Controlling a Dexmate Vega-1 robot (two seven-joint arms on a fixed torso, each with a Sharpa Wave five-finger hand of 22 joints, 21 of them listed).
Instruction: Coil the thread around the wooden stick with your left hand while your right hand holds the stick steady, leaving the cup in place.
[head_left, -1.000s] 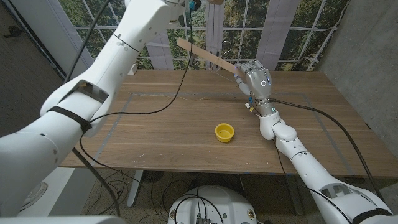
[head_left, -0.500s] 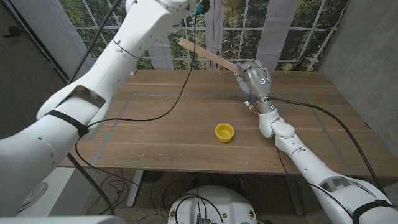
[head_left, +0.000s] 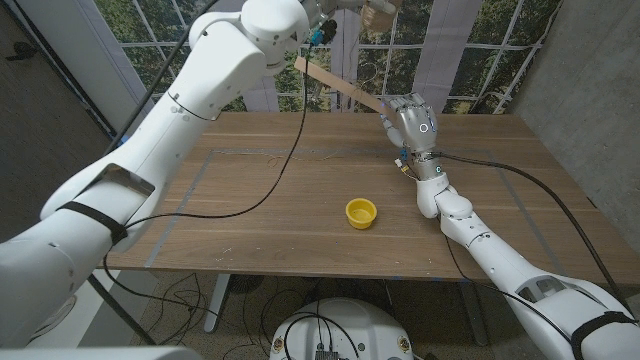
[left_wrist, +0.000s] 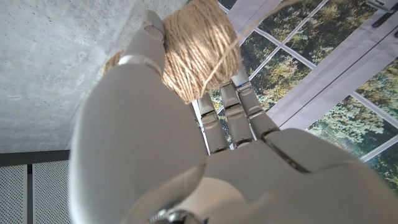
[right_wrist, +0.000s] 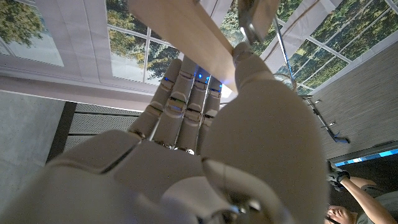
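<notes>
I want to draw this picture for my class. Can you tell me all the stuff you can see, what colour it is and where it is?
Ball of thread: one, tan, held up high in the left hand, above the table's far edge.
Wooden stick: one, light brown, held in the air over the table's far edge, sloping down to the right hand.
Cup: one, yellow, standing on the table near the middle, apart from both hands.
Table: one, brown wood.
Cables: several, black, hanging from both arms and lying across the table.
Left hand: one, white and grey, grips the ball of thread.
Right hand: one, grey, grips the stick's lower end.
</notes>
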